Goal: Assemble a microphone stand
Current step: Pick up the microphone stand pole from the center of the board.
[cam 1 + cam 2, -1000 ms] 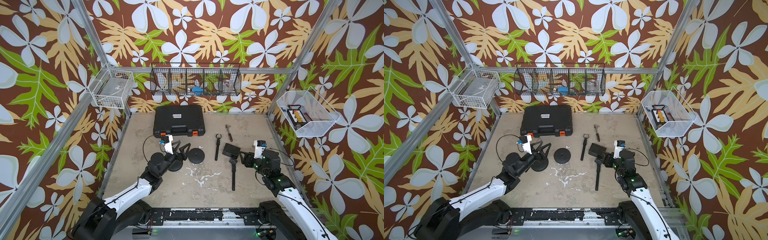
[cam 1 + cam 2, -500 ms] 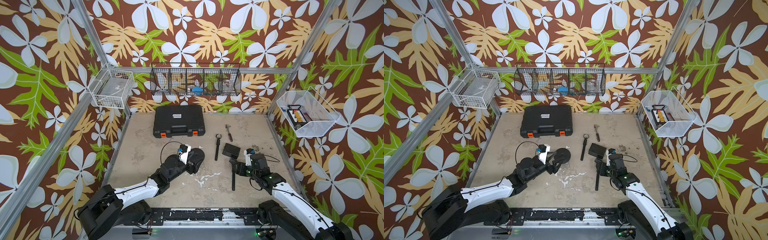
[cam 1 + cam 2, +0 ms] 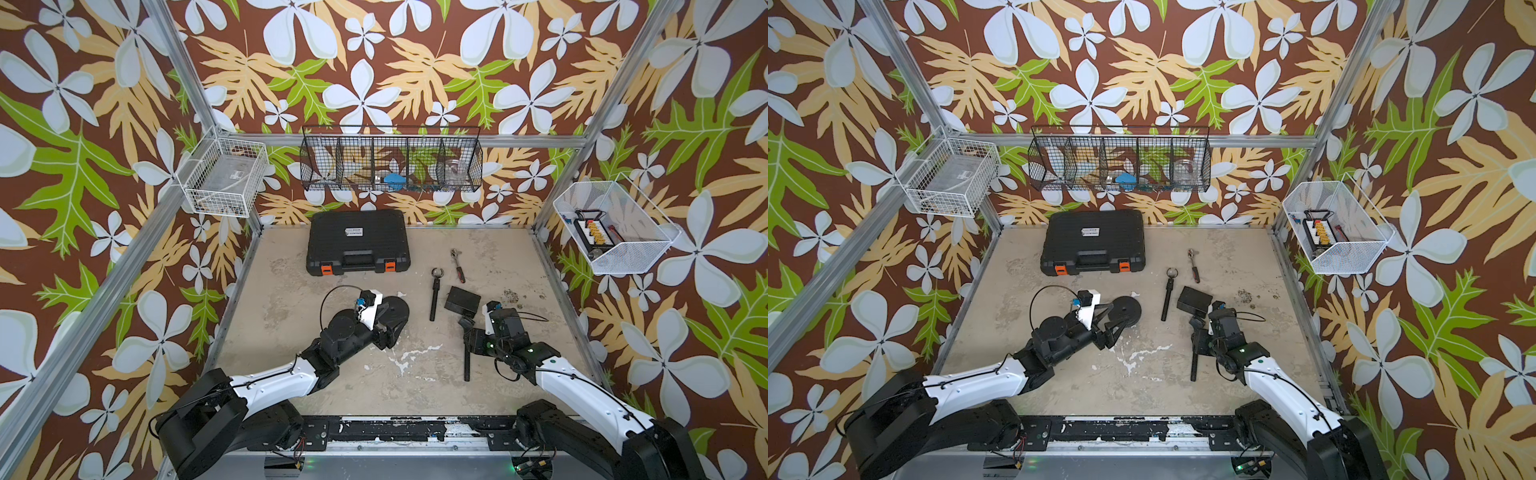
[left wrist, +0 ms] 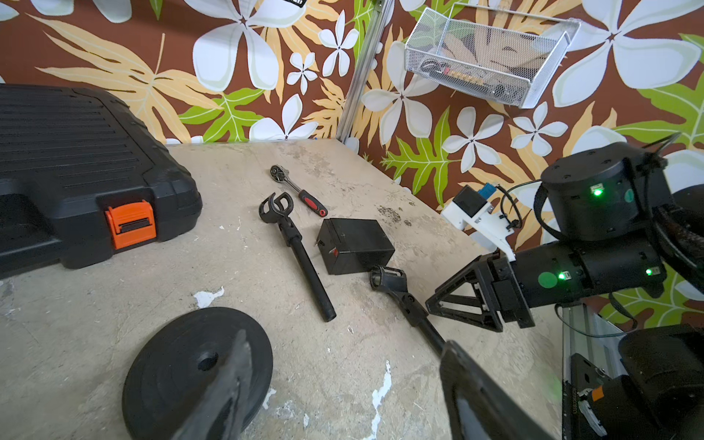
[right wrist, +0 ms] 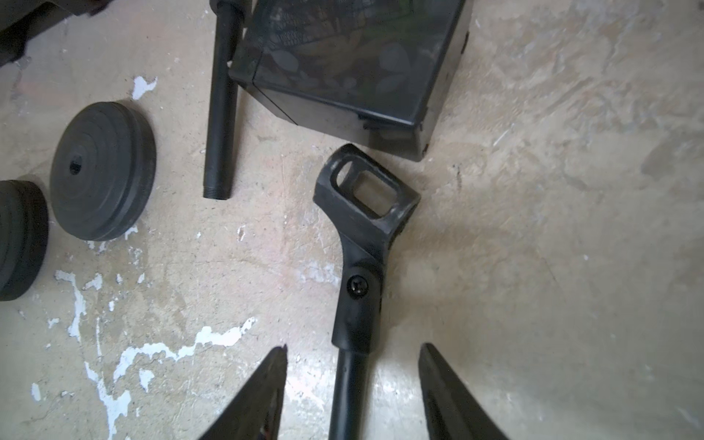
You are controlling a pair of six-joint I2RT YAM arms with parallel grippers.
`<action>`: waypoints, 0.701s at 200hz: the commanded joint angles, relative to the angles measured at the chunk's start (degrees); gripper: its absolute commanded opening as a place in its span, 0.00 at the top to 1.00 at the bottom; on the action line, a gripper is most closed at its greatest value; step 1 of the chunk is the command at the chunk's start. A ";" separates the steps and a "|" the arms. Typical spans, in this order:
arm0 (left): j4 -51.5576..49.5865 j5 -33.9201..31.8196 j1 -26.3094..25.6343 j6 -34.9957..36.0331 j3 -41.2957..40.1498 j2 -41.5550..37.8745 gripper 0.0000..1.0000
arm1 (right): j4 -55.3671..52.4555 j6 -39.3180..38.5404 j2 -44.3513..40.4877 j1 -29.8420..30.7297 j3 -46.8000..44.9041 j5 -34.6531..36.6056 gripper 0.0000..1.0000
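My right gripper (image 5: 354, 346) is hanging unclenched, its fingers straddling the microphone-clip pole (image 5: 356, 289) without touching it. The pole is lying flat on the table (image 5: 552, 236), its clip end just beside a black box (image 5: 343, 57). My left gripper (image 4: 344, 341) is hovering spread wide, one finger over the round stand base (image 4: 167, 365).
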 commanded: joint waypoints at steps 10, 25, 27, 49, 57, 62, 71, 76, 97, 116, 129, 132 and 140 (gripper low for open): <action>0.34 0.78 0.00 0.53 0.65 1.02 0.21 | 3.71 0.13 3.11 0.22 -0.15 0.40 0.44; 0.65 3.07 0.00 1.29 0.93 1.83 0.21 | 4.77 0.15 5.20 0.18 -0.14 0.71 0.46; 0.65 3.37 0.00 1.34 1.03 2.04 0.21 | 4.96 0.18 5.53 0.21 -0.15 0.68 0.47; 0.91 5.51 0.00 1.07 1.82 4.09 0.21 | 6.95 0.25 8.20 0.21 -0.32 -0.04 0.51; 0.91 6.62 0.00 1.07 2.20 4.89 0.21 | 7.63 0.29 8.98 0.29 -0.32 -0.29 0.52; 1.12 7.27 0.00 0.89 2.36 5.25 0.21 | 7.86 0.31 9.44 0.31 -0.25 -0.30 0.53; 1.58 8.26 0.00 0.35 2.57 6.04 0.21 | 8.07 0.31 10.16 0.37 -0.15 -0.30 0.56; 1.89 8.80 0.00 0.12 2.66 6.58 0.21 | 8.15 0.33 10.38 0.38 -0.07 -0.22 0.58; 3.76 10.65 0.00 -1.25 2.77 8.03 0.21 | 8.18 -0.03 10.34 0.57 -0.06 0.32 0.68; 6.80 12.86 0.00 -2.50 2.35 9.15 0.21 | 8.33 -0.60 9.77 0.59 0.00 -0.12 0.78; 9.04 13.86 0.00 -3.45 1.90 9.80 0.20 | 7.96 -0.74 9.42 0.58 0.75 -1.08 0.81; 9.30 14.01 0.00 -3.65 1.82 9.85 0.20 | 7.81 -0.75 9.27 0.59 1.05 -1.35 0.81; 9.92 14.16 0.00 -4.01 1.79 9.87 0.19 | 7.28 -0.88 8.64 0.61 1.95 -2.16 0.81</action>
